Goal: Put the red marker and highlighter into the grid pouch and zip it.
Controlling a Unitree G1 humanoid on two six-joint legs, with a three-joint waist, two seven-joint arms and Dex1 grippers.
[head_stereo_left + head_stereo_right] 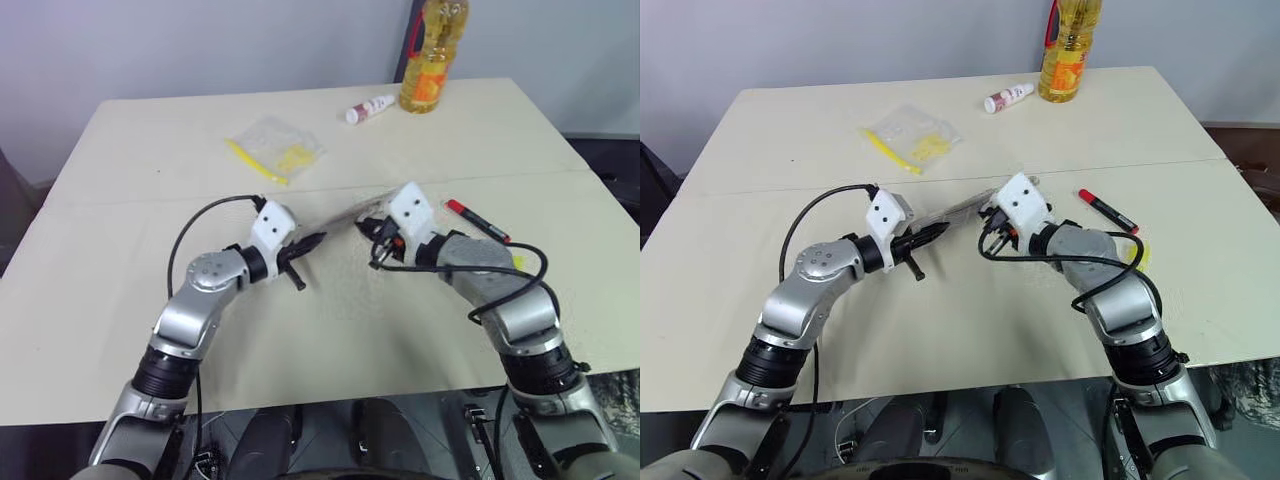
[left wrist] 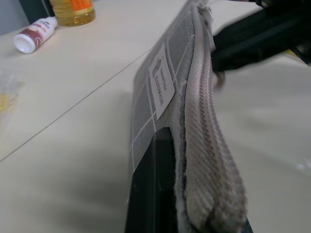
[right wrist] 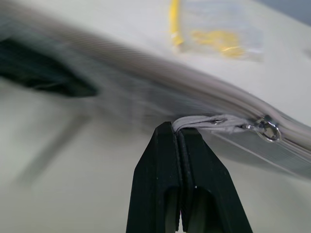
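The grid pouch (image 1: pixel 962 212) hangs above the table between both arms, the left gripper (image 2: pixel 160 194) clamped on one end and the right gripper (image 3: pixel 179 141) pinched shut on the zipper pull (image 3: pixel 218 121). To open it cleanly, draw the pull straight along the zipper while the left holds taut. The red marker (image 1: pixel 476 220) lies on the table just beyond the right arm.

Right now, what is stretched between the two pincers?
The grid pouch spans between them in the head views: the left pincer clamps one end, and the right pincer pinches its zipper pull tab.
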